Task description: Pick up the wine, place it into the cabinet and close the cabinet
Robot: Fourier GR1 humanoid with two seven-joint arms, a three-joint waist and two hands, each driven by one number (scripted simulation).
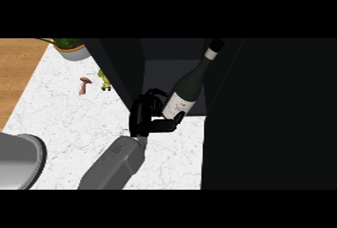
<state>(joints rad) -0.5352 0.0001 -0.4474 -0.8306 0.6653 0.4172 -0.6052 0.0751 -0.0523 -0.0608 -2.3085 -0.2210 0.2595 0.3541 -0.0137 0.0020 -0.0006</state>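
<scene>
Item: wine bottle (189,87). Dark green glass, pale label, white band at the neck, dark cap. Position: tilted, neck leaning up and away from the fingers, base lowest. It sits at the mouth of the cabinet (172,71), partly over the grey interior. Whether the base touches the cabinet floor cannot be told.

Item: hand (146,116), black, on a grey forearm entering from the lower edge. Which arm it belongs to cannot be settled from this view; it is taken as the left, on the judgement that the forearm comes in from the lower left. Fingers (155,92) curl round the lower body of the bottle from the far side, with the thumb below the label, so the bottle is clasped at its widest part. Probable reason: a low hold leaves the neck free to enter the opening first.

Item: cabinet door (270,116), a large dark panel just beyond the bottle on the side away from the fingers. It stands open, as it must until the bottle is inside.

Item: surface (72,116), white marble pattern, under the forearm.

Other items, well apart from the fingers on the far side: potted plant (71,48), small brown object (84,84), small yellow-green object (104,79).

Status: placing in progress; release and door closing not yet done.
</scene>
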